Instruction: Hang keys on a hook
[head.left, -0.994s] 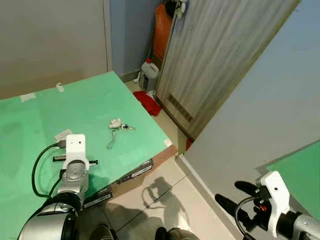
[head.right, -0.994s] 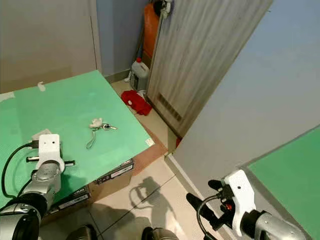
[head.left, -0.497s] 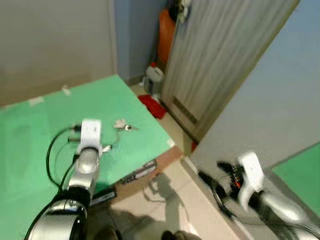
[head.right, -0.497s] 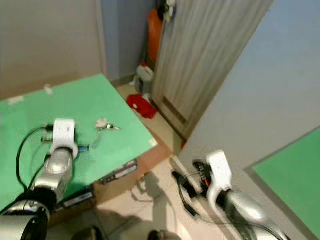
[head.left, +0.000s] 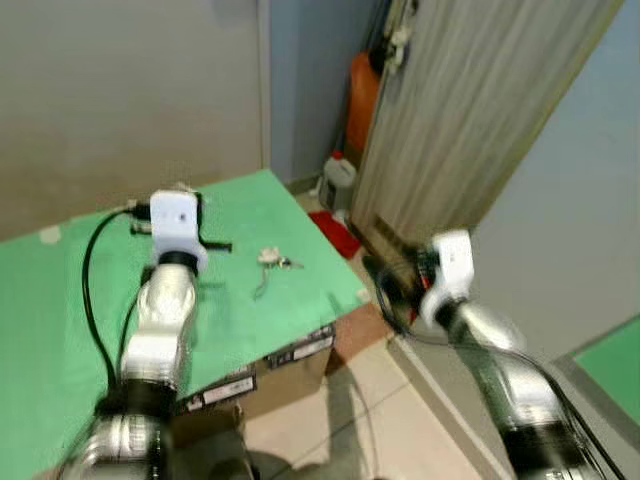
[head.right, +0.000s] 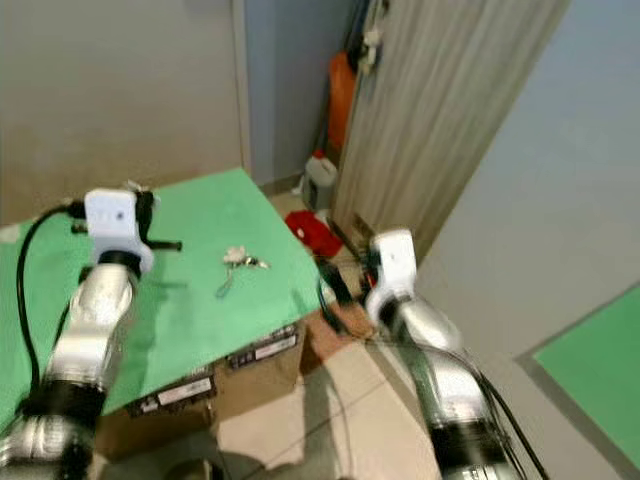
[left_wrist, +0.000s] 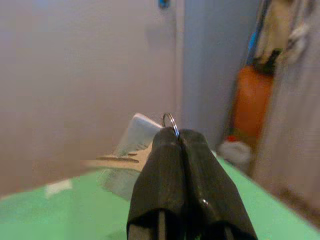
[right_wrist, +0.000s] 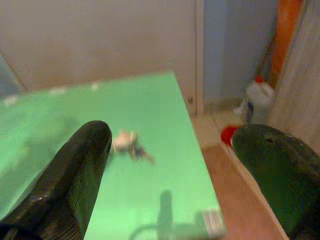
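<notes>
Head views are motion-blurred, esp. my right arm (head.left: 480, 330) & its gripper (head.right: 340, 285), so can't judge the finger gap there. Keys (head.left: 272, 262) on the green table (head.left: 60, 300) are too small & soft to count. In my left wrist view the left gripper (left_wrist: 179, 137) has its fingers pressed together, w/ a small ring (left_wrist: 170, 120) poking out at the tips; the key and flat tag it's attached to show to the left of the fingers. Table's near edge is cut off by the frame.
</notes>
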